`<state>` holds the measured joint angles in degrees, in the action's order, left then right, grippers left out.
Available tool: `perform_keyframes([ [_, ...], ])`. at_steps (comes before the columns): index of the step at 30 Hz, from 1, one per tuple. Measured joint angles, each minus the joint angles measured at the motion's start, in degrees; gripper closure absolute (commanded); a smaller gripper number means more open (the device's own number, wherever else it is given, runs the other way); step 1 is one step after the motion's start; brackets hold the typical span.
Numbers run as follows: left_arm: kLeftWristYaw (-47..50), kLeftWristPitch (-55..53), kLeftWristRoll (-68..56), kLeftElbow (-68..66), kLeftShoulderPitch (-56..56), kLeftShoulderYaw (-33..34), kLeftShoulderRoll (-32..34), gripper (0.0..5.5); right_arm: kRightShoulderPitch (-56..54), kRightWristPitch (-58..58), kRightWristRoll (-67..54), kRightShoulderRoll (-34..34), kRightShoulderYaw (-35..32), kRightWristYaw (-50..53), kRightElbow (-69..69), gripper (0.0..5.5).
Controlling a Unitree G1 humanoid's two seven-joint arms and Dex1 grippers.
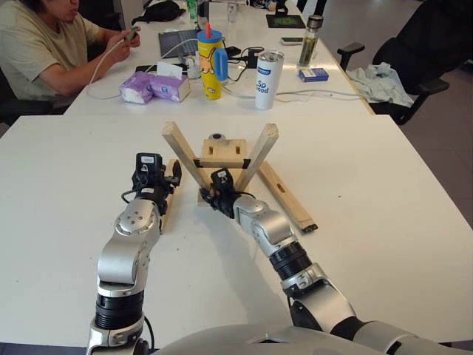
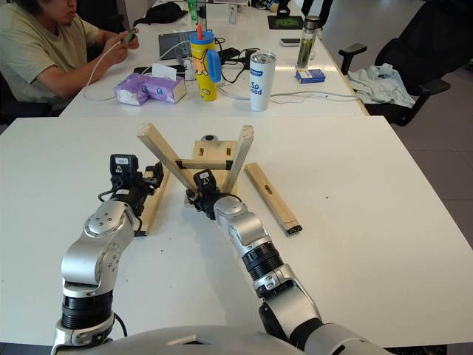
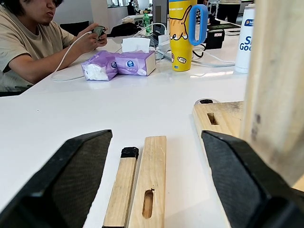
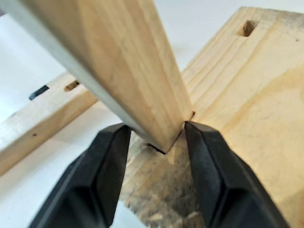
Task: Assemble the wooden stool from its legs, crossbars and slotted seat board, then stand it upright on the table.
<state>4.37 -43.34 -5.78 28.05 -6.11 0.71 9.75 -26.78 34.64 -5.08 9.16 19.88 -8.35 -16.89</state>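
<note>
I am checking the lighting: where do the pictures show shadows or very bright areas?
Left eye view: even light, bright white table, a soft shadow beside the loose leg. Right wrist view: the seat board is darker under the held leg between the right gripper's fingers.

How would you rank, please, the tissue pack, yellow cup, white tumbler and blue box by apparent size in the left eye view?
1. The tissue pack and the yellow cup: too alike to rank, one wide, one tall.
2. The white tumbler: slightly shorter than the cup.
3. The blue box: clearly smallest.
</note>
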Motion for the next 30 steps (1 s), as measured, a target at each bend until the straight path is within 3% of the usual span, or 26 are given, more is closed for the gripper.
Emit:
perform_keyframes([
  [6,0.62,0.17,1.07,0.98,2.15,0.77,-0.63,1.99,6.88,13.21,1.72,-8.14,5.41,-4.56,22.05,3.45],
  [13,1.14,0.92,2.0,2.5,2.89,1.67,-1.59,1.99,15.02,25.47,-7.32,-15.95,0.63,-12.48,42.7,3.45],
  [15,1.17,1.9,2.34,3.06,3.15,2.21,-1.63,1.99,22.51,23.88,-9.89,-20.65,-3.28,-15.37,47.24,3.45],
  [18,1.18,3.16,2.76,3.67,3.0,2.71,-1.55,1.99,29.68,16.62,-8.97,-22.38,-11.3,-13.38,48.24,3.45],
  [23,0.94,5.49,4.51,2.82,-1.13,3.53,-0.12,1.99,26.7,1.54,-4.34,-19.14,-25.98,-0.42,47.84,3.45],
  [30,1.27,6.86,7.68,2.11,-3.18,4.92,0.97,1.99,16.74,-1.77,-2.46,-15.29,-26.52,6.97,45.71,3.45],
])
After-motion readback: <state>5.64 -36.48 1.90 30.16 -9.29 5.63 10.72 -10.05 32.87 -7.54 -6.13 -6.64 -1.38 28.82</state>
